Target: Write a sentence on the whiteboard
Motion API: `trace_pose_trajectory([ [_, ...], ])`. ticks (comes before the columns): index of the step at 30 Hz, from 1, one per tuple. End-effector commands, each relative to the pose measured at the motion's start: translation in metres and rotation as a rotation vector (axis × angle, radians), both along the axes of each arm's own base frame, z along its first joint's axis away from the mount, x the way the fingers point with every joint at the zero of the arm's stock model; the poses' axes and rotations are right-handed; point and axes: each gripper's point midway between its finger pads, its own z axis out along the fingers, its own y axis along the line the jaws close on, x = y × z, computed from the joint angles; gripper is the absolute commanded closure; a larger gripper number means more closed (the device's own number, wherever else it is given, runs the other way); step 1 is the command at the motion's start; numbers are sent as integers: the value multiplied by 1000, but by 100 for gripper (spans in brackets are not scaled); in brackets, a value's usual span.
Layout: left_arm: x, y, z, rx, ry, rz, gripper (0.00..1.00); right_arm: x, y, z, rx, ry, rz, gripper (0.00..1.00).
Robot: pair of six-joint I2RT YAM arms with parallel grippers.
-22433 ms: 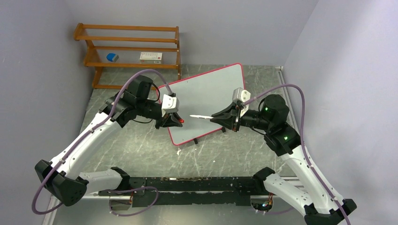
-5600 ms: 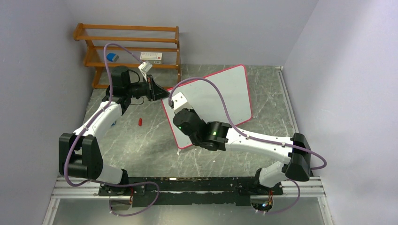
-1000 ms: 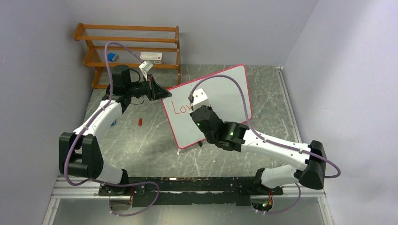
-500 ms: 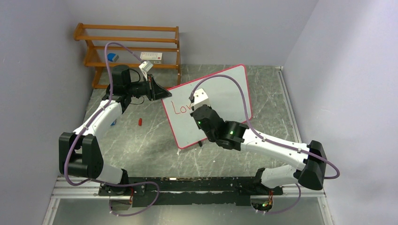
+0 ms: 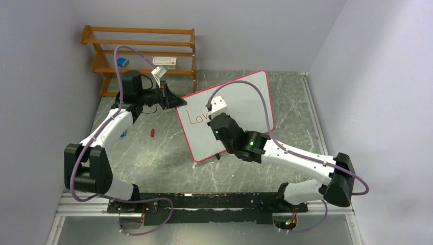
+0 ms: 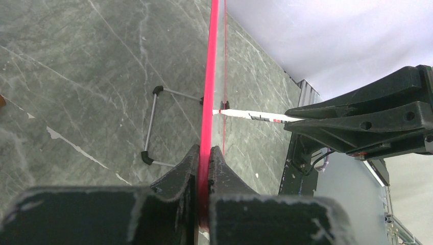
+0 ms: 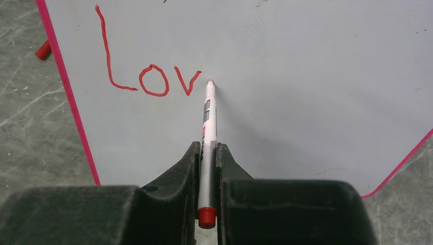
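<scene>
The whiteboard with a red-pink frame stands tilted on the table. It fills the right wrist view, and only its edge shows in the left wrist view. Red letters "Lov" are on its left part, also seen from above. My right gripper is shut on a white marker with a red tip touching the board just right of the "v". My left gripper is shut on the board's frame at its upper left corner.
A red marker cap lies on the table left of the board. A wooden rack with a blue item and a white box stands at the back left. The board's black-tipped wire foot rests on the table.
Over the earlier frames the letters "Lov" have appeared on the board. In the last second the right wrist has barely moved; the left arm has not moved.
</scene>
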Motion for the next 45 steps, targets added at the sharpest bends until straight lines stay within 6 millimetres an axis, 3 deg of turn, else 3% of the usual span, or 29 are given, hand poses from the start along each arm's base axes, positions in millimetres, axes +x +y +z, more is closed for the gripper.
trace_pose_trajectory([
  [1,-8,-7,-25,45,68,-22,95,6,-10,-5,-11,0,-47,100],
  [19,-8,-6,-26,49,69,-21,95,11,-17,6,-13,-39,-87,100],
  [45,-8,-7,-25,43,71,-24,95,14,1,13,21,-48,-39,100],
])
